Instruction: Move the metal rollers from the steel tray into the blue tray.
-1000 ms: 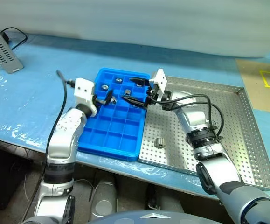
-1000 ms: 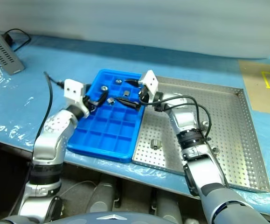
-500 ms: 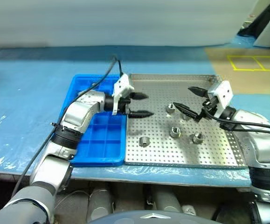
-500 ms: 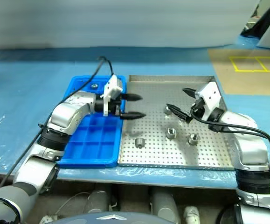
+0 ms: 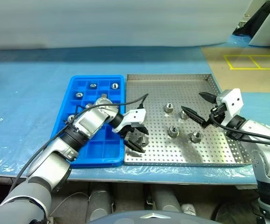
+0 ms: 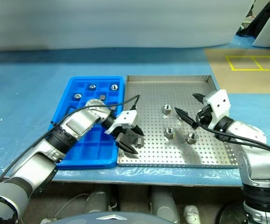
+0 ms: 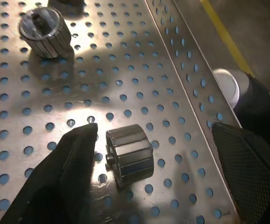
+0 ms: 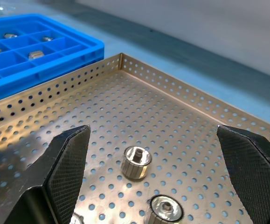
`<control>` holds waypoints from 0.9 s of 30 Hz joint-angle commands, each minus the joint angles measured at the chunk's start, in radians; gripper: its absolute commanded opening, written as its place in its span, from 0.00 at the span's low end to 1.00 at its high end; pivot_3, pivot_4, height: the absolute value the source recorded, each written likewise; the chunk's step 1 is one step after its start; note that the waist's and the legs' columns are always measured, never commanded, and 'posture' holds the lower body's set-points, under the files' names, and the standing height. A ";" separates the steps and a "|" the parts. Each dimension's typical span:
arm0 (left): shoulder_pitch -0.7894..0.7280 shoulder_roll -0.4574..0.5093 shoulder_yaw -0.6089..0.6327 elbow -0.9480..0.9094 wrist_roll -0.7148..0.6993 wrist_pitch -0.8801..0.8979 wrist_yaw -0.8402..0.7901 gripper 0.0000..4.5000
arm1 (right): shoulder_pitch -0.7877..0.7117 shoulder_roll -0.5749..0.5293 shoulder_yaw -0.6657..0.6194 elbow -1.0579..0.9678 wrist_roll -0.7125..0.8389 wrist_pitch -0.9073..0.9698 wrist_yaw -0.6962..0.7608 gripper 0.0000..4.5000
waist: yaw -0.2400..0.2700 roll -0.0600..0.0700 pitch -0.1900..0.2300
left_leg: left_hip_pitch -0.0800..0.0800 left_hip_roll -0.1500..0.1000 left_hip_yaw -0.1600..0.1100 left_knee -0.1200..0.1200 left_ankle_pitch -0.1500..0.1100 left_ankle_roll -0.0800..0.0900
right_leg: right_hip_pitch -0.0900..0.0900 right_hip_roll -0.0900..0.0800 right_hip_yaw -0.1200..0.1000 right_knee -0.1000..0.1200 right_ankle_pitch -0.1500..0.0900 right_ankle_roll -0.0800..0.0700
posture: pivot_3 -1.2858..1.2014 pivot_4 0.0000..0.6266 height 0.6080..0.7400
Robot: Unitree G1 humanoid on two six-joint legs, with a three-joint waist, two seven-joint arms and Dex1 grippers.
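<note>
The blue tray (image 5: 89, 144) sits left of centre on the table (image 5: 23, 93), long side running up the frame, touching the left rim of the steel tray (image 5: 172, 79). A few rollers lie in its upper compartments (image 5: 92, 85); the lower compartments look bare.

The left claw (image 5: 138, 136) reaches from the blue tray across that shared rim into the lower left corner of the steel tray, fingers apart. Between them lies a roller (image 7: 129, 156) tipped on its side, its axis flat along the perforated floor and its hole facing one finger (image 7: 60, 177); that finger is just beside it, the other well apart. The tray's low rim runs close past this roller.

Right of that, four rollers stand upright in the middle of the steel tray, holes up: one higher (image 5: 169, 108), one near the right claw's lower tip (image 5: 183, 114), two lower (image 5: 173, 131) (image 5: 196, 136). They keep apart, with bare floor above them.

The right claw (image 5: 199, 106) hovers over the tray's right side, fingers spread wide, gripping nothing.
</note>
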 commanded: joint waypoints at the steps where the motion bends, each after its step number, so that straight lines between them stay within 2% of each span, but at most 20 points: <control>1: -0.019 -0.016 -0.079 0.077 0.094 -0.069 -0.023 0.71 | -0.030 0.017 -0.034 -0.034 0.047 -0.010 -0.020 1.00 | -0.004 0.002 -0.001 | 0.001 0.000 0.000 0.000 0.000 0.000 | 0.001 0.000 0.000 0.000 -0.001 0.003 | 0.34 0.24 1.00; 5: -0.068 -0.068 -0.079 0.132 0.123 -0.102 -0.038 0.39 | -0.062 0.035 -0.025 -0.019 0.056 -0.017 -0.042 1.00 | -0.008 0.006 -0.003 | 0.006 -0.001 0.000 0.000 -0.002 -0.003 | 0.007 0.000 0.000 -0.002 -0.004 0.007 | 0.35 0.24 1.00; 8: -0.087 -0.096 -0.021 0.160 0.116 -0.137 0.007 0.18 | -0.084 0.045 -0.008 -0.004 0.061 -0.009 -0.046 1.00 | -0.011 0.006 -0.003 | 0.003 -0.001 -0.001 0.000 -0.002 -0.003 | 0.006 0.000 0.000 -0.003 -0.004 0.007 | 0.36 0.24 1.00; 10: -0.076 -0.108 0.044 0.112 0.069 -0.098 0.035 0.18 | -0.089 0.051 0.008 0.001 0.060 -0.010 -0.044 1.00 | -0.013 0.006 -0.003 | 0.002 -0.001 -0.001 0.000 -0.002 0.000 | 0.005 -0.001 -0.001 -0.004 -0.002 0.005 | 0.36 0.24 1.00; 12: -0.057 -0.140 0.165 0.007 -0.031 0.013 0.104 0.18 | -0.109 0.059 0.031 0.017 0.059 -0.012 -0.038 1.00 | -0.015 0.006 -0.003 | -0.002 -0.001 -0.001 0.000 -0.001 0.003 | 0.002 -0.001 -0.002 -0.004 0.000 0.000 | 0.38 0.24 1.00; 14: -0.049 -0.159 0.248 -0.053 -0.053 0.064 0.208 0.18 | -0.138 0.064 0.052 0.046 0.054 -0.021 -0.028 1.00 | -0.012 0.006 -0.003 | -0.008 -0.001 -0.001 0.001 -0.001 0.003 | -0.003 -0.001 -0.003 -0.003 0.001 0.000 | 0.40 0.24 1.00; 17: -0.025 -0.229 0.493 -0.158 -0.121 0.244 0.516 0.18 | -0.234 0.089 0.116 0.141 0.039 -0.049 0.009 1.00 | -0.011 0.006 -0.003 | -0.011 0.000 -0.001 0.003 -0.002 0.005 | -0.005 -0.003 -0.006 -0.001 0.001 0.000 | 0.44 0.24 1.00; 19: 0.030 -0.277 0.612 -0.270 -0.135 0.338 0.703 0.18 | -0.300 0.110 0.153 0.217 0.031 -0.075 0.042 1.00 | -0.006 0.005 -0.003 | -0.011 0.000 -0.002 0.005 -0.002 0.005 | -0.005 -0.003 -0.006 0.001 0.001 0.000 | 0.47 0.24 1.00; 21: 0.088 -0.291 0.645 -0.372 -0.123 0.384 0.806 0.18 | -0.348 0.126 0.176 0.277 0.024 -0.100 0.067 1.00 | 0.009 0.005 -0.003 | -0.009 0.001 -0.002 0.005 -0.002 0.005 | -0.003 -0.002 -0.007 0.001 0.001 -0.001 | 0.49 0.24 1.00; 24: 0.284 -0.316 0.703 -0.640 -0.108 0.454 0.968 0.18 | -0.482 0.182 0.246 0.454 -0.023 -0.189 0.129 1.00 | 0.027 0.005 -0.003 | -0.007 0.002 -0.003 0.004 -0.001 0.003 | -0.001 -0.002 -0.009 0.000 0.000 -0.001 | 0.56 0.24 1.00; 27: 0.421 -0.355 0.756 -0.859 -0.119 0.551 1.098 0.18 | -0.589 0.239 0.283 0.618 -0.034 -0.250 0.210 1.00 | 0.075 0.000 0.001 | -0.012 0.003 -0.004 0.005 -0.001 0.003 | -0.006 -0.003 -0.012 0.002 0.000 -0.001 | 0.62 0.24 1.00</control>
